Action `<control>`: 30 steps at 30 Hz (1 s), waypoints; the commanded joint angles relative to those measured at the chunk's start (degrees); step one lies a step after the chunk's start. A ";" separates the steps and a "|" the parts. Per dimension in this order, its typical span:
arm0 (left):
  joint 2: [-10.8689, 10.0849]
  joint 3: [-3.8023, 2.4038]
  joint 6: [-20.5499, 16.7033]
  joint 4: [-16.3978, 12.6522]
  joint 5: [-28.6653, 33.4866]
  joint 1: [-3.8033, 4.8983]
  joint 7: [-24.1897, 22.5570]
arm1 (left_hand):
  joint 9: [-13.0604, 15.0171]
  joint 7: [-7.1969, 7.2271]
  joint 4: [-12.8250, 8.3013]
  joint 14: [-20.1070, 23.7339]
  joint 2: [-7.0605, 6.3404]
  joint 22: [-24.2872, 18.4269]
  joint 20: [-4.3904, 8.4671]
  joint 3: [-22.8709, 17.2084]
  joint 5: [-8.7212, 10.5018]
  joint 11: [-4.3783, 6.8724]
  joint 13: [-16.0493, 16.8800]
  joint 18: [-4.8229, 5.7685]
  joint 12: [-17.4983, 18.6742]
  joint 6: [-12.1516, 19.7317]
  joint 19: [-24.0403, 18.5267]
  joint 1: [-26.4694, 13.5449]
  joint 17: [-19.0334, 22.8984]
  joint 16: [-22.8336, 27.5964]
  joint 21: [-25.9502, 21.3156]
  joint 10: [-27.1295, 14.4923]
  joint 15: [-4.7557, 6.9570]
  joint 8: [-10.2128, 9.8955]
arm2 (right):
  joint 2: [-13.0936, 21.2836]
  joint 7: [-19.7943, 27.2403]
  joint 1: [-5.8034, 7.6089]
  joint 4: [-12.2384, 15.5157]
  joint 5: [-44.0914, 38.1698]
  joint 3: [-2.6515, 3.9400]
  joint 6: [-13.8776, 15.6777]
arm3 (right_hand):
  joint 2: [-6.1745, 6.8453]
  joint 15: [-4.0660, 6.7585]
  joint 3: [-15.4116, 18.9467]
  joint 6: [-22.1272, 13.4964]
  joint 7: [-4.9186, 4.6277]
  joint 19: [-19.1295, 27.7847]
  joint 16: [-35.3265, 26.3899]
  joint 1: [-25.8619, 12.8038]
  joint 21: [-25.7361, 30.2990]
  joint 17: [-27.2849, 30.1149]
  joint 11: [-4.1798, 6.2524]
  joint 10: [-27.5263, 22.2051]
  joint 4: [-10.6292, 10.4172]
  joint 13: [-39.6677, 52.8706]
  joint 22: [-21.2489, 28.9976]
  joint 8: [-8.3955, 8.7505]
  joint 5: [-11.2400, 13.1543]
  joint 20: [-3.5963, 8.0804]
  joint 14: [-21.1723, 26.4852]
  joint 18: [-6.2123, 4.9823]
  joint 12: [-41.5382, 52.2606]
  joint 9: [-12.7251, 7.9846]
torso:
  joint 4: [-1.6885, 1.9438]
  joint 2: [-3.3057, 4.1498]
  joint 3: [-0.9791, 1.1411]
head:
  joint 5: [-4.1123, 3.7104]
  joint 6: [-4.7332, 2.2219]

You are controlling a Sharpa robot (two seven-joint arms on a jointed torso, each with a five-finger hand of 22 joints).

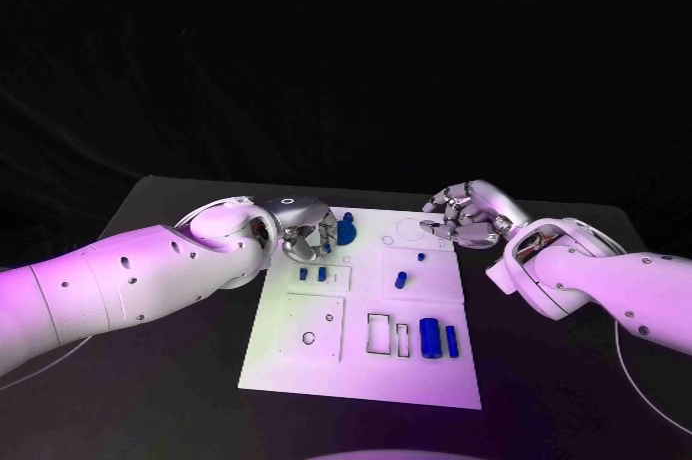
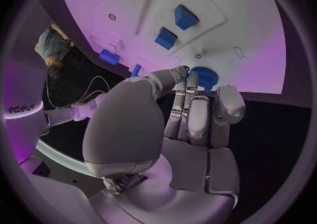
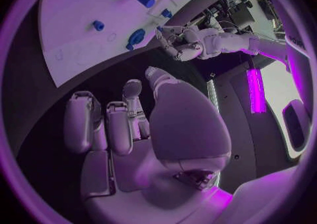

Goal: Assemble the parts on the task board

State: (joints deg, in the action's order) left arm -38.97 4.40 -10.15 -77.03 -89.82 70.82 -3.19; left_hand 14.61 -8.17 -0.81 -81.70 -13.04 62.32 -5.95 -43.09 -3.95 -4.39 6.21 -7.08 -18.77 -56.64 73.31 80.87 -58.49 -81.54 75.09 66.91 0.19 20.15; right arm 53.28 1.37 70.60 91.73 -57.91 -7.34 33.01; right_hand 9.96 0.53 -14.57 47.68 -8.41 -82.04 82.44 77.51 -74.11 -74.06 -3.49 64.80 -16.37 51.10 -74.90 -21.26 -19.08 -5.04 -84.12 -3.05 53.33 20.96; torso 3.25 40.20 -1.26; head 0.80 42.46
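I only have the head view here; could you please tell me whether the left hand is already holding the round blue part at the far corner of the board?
Observer: Not as far as I can see. In the right wrist view the left hand sits beside the round blue part, and a sliver of white board seems to show between them.
Operator: Thank you. Is the right hand carrying anything?
Observer: No. Its own wrist view shows the right hand with nothing between its bent fingers, over the black table just off the edge of the task board.
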 commanded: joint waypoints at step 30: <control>-0.49 -0.05 4.02 1.27 0.27 0.02 1.01 | 0.10 -0.04 -0.07 -0.19 0.05 -0.41 -0.11 0.48 -0.09 0.29 -0.10 0.84 0.45 -0.52 0.07 -0.68 0.72 0.28 0.01 0.40 -0.11 -0.23 | -0.15 0.34 -0.03 0.03 -0.41 0.00 -0.16 | 0.13 0.38 -0.18 0.17 0.14 0.28 -0.21 -0.55 0.30 0.05 0.17 0.20 -0.22 -0.07 -4.80 -0.30 -0.25 -0.08 -2.25 -0.82 -0.10 -0.08 | -0.06 -0.01 -0.03 | -0.01 0.75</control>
State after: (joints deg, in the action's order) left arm -39.69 4.39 -7.74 -75.79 -89.51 70.80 -2.34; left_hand 14.65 -8.16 -0.96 -81.69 -13.05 61.96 -5.95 -42.92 -3.94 -4.21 6.07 -7.09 -18.61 -56.63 73.31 80.87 -57.81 -81.54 75.06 67.08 0.19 20.05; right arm 53.19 1.37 70.60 91.72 -57.89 -7.34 33.01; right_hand 9.96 0.53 -14.57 47.67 -8.41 -82.04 82.44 77.51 -74.11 -74.06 -3.49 64.80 -16.37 51.10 -74.94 -21.26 -19.08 -5.04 -84.12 -3.05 53.33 20.97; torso 3.19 40.18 -1.26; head 0.76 43.20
